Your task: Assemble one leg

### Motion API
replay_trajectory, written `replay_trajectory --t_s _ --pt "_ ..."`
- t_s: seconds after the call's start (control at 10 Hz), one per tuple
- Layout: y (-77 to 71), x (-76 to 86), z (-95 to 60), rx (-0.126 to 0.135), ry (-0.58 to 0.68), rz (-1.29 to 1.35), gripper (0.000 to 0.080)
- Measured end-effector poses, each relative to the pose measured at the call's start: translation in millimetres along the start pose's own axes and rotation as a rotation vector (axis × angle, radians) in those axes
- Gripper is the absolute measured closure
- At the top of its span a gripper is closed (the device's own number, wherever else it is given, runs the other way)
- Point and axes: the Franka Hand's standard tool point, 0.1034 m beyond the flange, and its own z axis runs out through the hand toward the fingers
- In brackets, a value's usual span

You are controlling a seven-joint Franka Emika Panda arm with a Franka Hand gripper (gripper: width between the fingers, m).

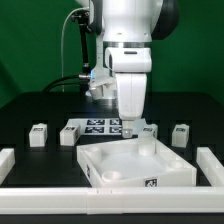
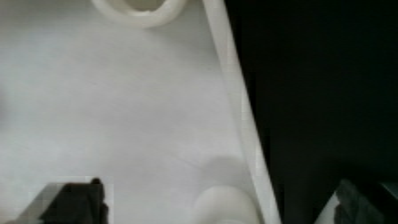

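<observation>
The large white panel (image 1: 135,165) lies on the table in the front middle. My gripper (image 1: 140,140) hangs low over its far corner on the exterior view's right. In the wrist view the gripper (image 2: 217,205) is open, its dark fingertips (image 2: 71,200) set wide apart astride the panel's rim (image 2: 235,110), with nothing held. A pale rounded bump (image 2: 222,200) of the panel lies between them. A corner hole (image 2: 143,8) shows farther along. Small white legs with tags stand in a row behind the panel (image 1: 38,135), (image 1: 70,133), (image 1: 180,133). Another leg (image 1: 149,130) is partly hidden by the panel.
The marker board (image 1: 100,127) lies flat behind the panel, between the legs. White rails border the table at the exterior view's left (image 1: 6,160), right (image 1: 210,165) and front (image 1: 100,196). The table is black.
</observation>
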Motion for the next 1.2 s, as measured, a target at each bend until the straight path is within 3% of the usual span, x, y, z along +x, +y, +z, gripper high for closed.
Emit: replay_trajectory --t_s 0.2,0.6,0.7,0.8,1.1,1.2 --pt "-11.3 6.4 25.3 0.033 0.003 -0.099 0.0150" --pt "-12.5 0.4 34.1 0.046 0.006 -0.086 0.0150" --pt "-12.6 0.4 34.1 0.047 0.006 -0.085 0.0279" --pt "-12.6 0.3 34.2 0.047 0.006 -0.085 0.0279" --pt "-12.7 0.2 34.2 0.047 0.006 -0.085 0.0724" --pt "-12.5 0.2 34.0 0.046 0.006 -0.084 0.0724"
